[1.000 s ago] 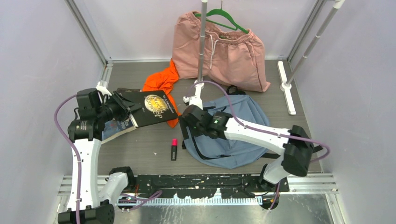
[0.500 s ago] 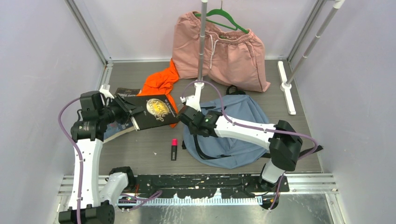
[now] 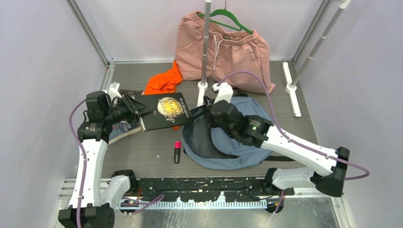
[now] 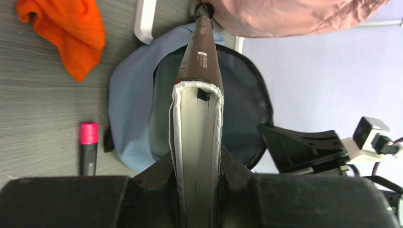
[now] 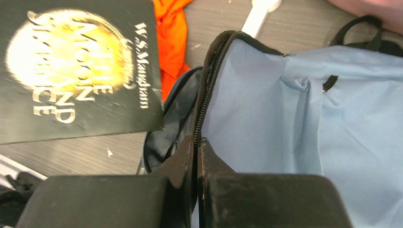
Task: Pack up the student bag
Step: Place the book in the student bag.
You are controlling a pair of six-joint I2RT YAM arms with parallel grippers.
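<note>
Right pincer (image 5: 196, 142) clenched on the zippered rim of the soft grey-blue fabric backpack (image 5: 294, 123), left pincer (image 4: 197, 166) grasping a thick black gold-lettered book (image 4: 197, 118) just left of it.

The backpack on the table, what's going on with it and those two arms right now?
The right gripper is shut on the zippered rim of the student bag, holding its mouth open. The left gripper clamps a black book and points it at that opening; the book is not yet inside. A pink-capped marker lies on the table beside the bag, untouched.
</note>
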